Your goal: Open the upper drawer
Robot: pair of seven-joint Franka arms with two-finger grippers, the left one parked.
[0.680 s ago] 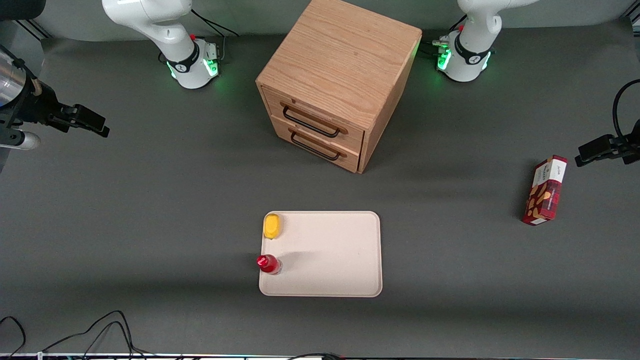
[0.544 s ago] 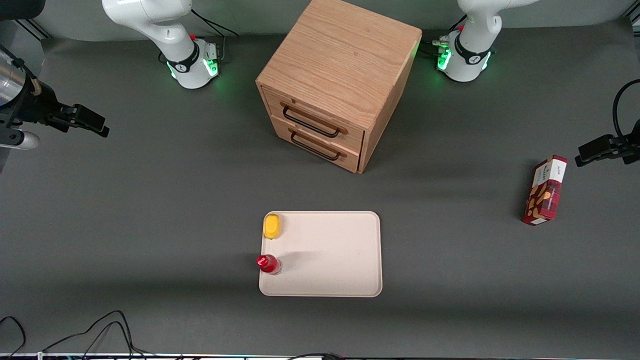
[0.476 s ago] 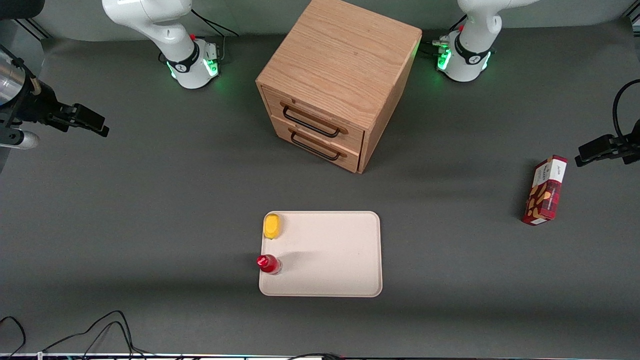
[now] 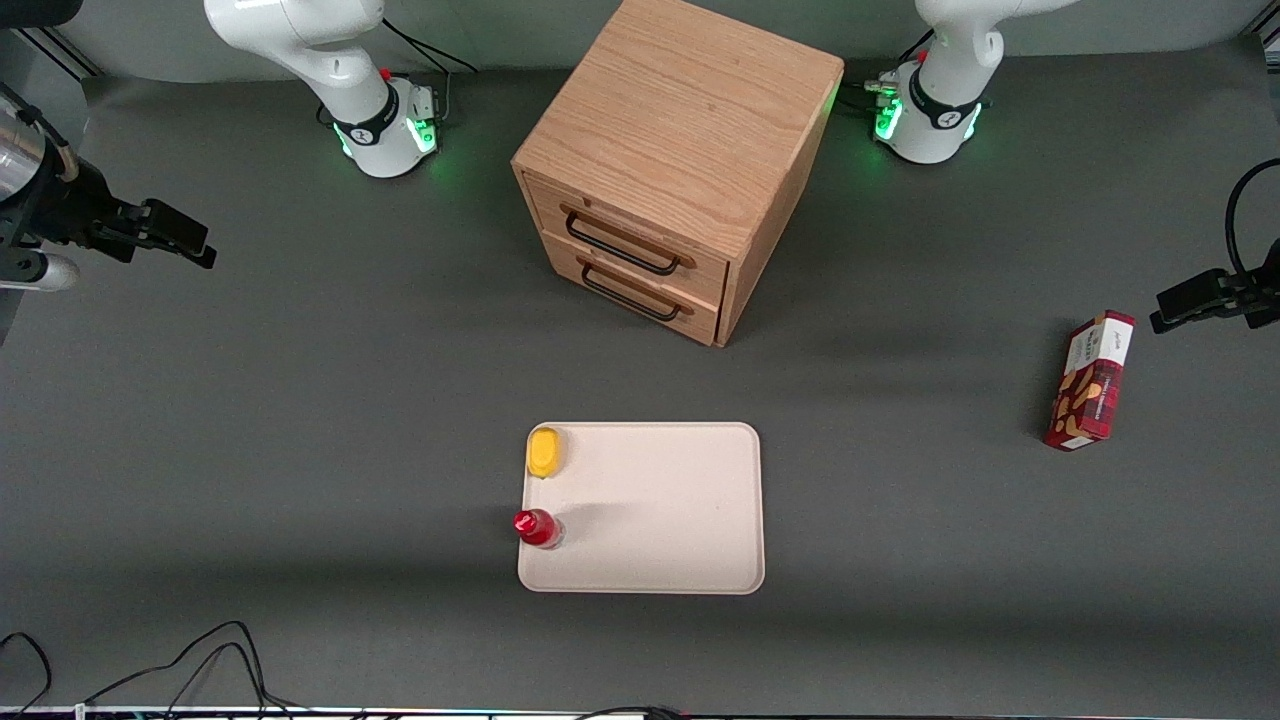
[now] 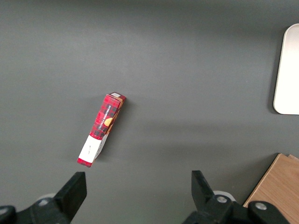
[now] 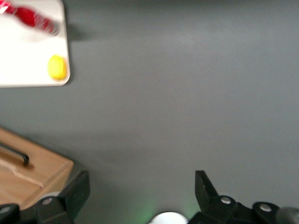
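The oak cabinet [image 4: 690, 110] stands at the middle of the table, far from the front camera. Its upper drawer [image 4: 640, 222] is closed, with a thin black wire handle [image 4: 620, 246]; the near-identical lower drawer [image 4: 640, 292] below it is also closed. My right gripper [image 4: 195, 248] hangs above the mat toward the working arm's end of the table, well apart from the cabinet, open and empty. In the right wrist view the gripper [image 6: 140, 182] shows wide-spread fingers [image 6: 77, 186] over bare mat, with a cabinet corner [image 6: 37, 170] and a black handle end [image 6: 18, 156] beside it.
A beige tray [image 4: 690, 510] lies nearer the front camera than the cabinet, holding a yellow lemon-like object [image 4: 545, 452] and a red-capped bottle [image 4: 536, 527]. A red patterned box [image 4: 1090, 380] lies toward the parked arm's end. Cables [image 4: 200, 655] run along the near edge.
My right gripper has stayed in about the same place. The cabinet, its drawers and the other objects have not moved.
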